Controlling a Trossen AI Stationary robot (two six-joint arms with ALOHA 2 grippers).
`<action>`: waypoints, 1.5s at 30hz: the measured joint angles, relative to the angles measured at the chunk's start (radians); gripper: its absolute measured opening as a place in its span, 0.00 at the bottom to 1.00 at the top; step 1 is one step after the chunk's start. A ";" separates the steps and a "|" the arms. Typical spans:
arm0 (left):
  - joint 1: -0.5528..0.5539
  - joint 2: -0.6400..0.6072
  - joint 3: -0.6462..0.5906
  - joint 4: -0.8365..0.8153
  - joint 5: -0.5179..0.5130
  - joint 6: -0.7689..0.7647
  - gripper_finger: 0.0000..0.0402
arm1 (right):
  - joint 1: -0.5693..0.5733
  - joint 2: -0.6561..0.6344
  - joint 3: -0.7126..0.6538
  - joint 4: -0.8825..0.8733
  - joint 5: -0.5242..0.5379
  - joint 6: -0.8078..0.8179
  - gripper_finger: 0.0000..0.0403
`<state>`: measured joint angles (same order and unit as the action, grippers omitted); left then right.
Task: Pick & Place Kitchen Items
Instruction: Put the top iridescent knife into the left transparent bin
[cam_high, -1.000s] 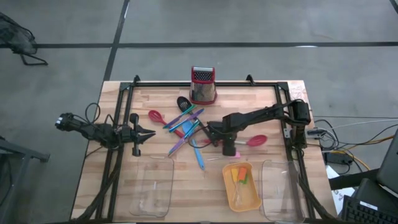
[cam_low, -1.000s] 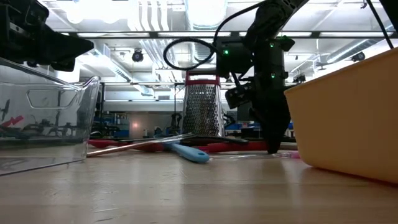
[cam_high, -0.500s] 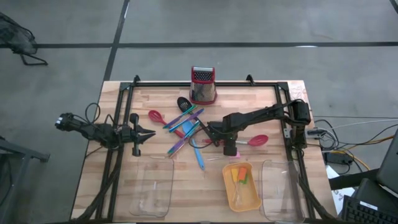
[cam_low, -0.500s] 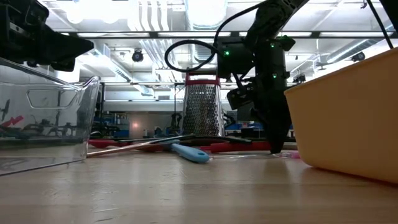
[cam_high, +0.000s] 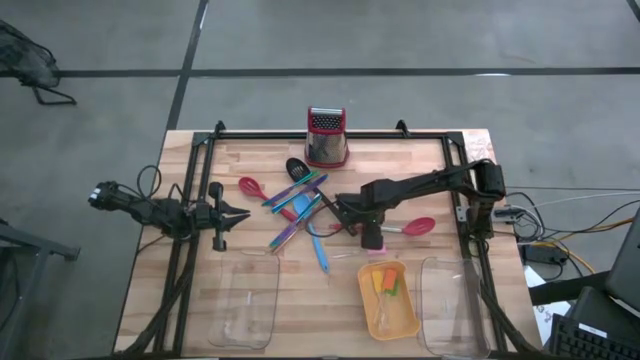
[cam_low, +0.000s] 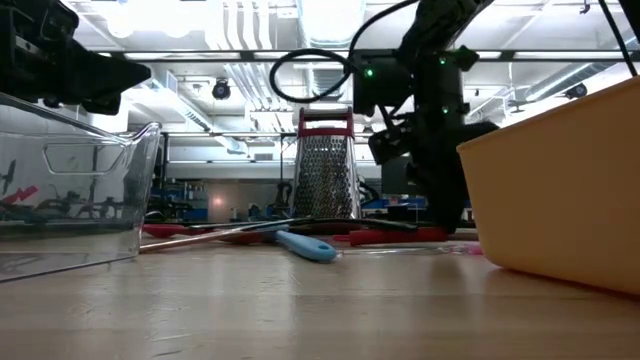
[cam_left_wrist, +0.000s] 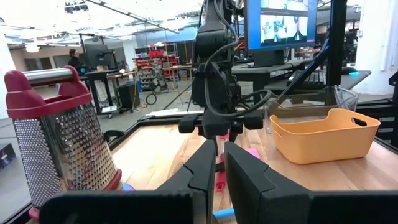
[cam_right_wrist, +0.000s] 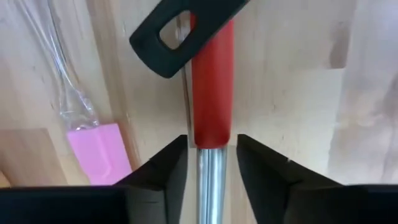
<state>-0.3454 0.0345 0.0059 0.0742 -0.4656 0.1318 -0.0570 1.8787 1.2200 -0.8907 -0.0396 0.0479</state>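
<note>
A red-headed spoon lies flat on the table, right of a heap of red, blue, purple and black utensils. My right gripper points straight down over its handle and is open. In the right wrist view its fingers stand on either side of the metal shaft, just below the red grip, with a gap on each side. A black handle end overlaps the grip. My left gripper waits level at the left, shut and holding nothing.
A box grater stands at the far edge. An orange tray with small pieces sits near the front, between two clear trays. A pink spatula with a clear handle and a blue handle lie beside my right gripper.
My right gripper has risen a little off the table top while still pointing down over the red spoon's handle. The spoon stays flat on the table.
</note>
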 joint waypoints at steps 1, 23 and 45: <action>0.000 0.000 0.000 0.000 0.000 0.000 0.10 | 0.000 -0.003 0.004 0.000 0.010 0.000 0.40; 0.000 0.000 0.000 0.000 0.000 0.000 0.10 | -0.006 -0.449 -0.155 0.395 0.078 -0.117 0.05; 0.000 0.000 0.000 0.000 0.000 0.000 0.10 | -0.023 -1.068 -0.761 0.952 0.066 -0.055 0.02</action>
<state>-0.3455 0.0344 0.0060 0.0741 -0.4653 0.1317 -0.0801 0.8110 0.4589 0.0616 0.0264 -0.0074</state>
